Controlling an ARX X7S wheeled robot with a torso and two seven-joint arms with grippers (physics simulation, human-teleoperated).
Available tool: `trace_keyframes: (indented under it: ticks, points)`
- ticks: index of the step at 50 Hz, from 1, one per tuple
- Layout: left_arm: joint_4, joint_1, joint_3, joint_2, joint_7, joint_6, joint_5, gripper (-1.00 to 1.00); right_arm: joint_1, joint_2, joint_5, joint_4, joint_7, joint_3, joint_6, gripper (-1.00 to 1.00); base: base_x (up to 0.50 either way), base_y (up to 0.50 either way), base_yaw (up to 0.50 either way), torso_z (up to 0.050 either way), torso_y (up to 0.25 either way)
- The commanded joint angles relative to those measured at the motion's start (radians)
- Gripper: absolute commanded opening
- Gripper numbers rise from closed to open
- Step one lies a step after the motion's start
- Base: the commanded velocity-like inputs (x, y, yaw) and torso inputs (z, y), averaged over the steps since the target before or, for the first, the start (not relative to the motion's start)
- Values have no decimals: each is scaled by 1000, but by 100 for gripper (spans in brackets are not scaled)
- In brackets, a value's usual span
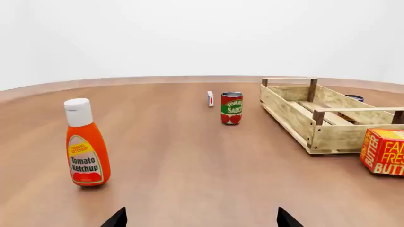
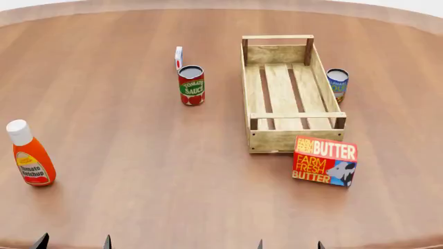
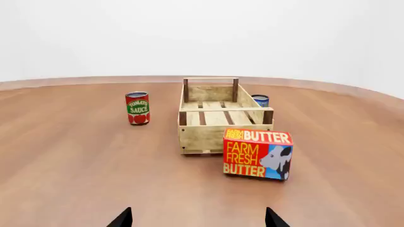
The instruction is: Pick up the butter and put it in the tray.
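Note:
The butter is a red-and-orange carton with a cow picture, standing on the wooden table just in front of the tray's near right corner. It also shows in the right wrist view and partly in the left wrist view. The tray is a light slatted wooden crate, empty, also in the right wrist view and the left wrist view. My left gripper and right gripper are both open and empty at the table's near edge, well short of the butter.
A tomato ketchup bottle stands at the near left. A tomato sauce can stands left of the tray, with a small white-blue-red carton behind it. A blue can stands against the tray's right side.

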Motion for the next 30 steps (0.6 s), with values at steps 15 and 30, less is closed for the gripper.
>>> trace_keyframes:
  ticks: [15, 30]
  points:
    - [10, 6, 65, -54, -66, -4, -46, 100, 0, 62, 57, -5, 75, -79, 18, 100, 0, 0, 0, 0, 0]
    - [6, -2, 96, -76, -102, -9, -45, 100, -2, 82, 76, -20, 93, -105, 33, 100, 0, -500, 0, 0, 0]
